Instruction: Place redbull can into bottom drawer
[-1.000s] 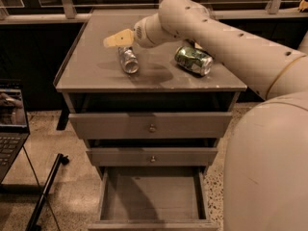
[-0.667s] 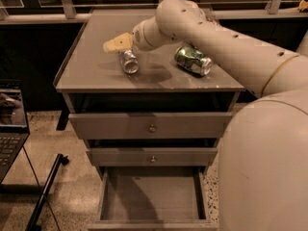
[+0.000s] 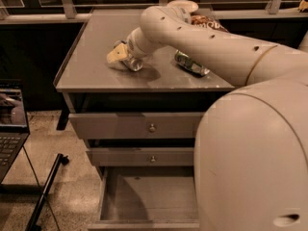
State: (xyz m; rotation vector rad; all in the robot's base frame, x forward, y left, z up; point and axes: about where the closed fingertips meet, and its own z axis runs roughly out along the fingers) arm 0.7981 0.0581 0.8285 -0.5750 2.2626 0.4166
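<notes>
- Two cans lie on their sides on the grey cabinet top point(image 3: 86, 78): the slim redbull can point(image 3: 134, 63) near the middle and a fatter green can point(image 3: 191, 63) to its right, well apart from it.
- The gripper point(image 3: 117, 55) sits low over the cabinet top, right against the left end of the redbull can. I cannot tell whether the claw is apart, together or clamped on the can.
- The pale arm point(image 3: 202, 37) reaches in from the right and passes over the green can.
- The bottom drawer point(image 3: 144, 196) is pulled open, its flat grey floor in view.
- Above it are the top drawer point(image 3: 115, 126) and the middle drawer point(image 3: 115, 157), each with a round knob.
- A laptop point(image 3: 8, 129) shows at the left edge, with a black pole point(image 3: 45, 194) slanting to the floor beside it.
</notes>
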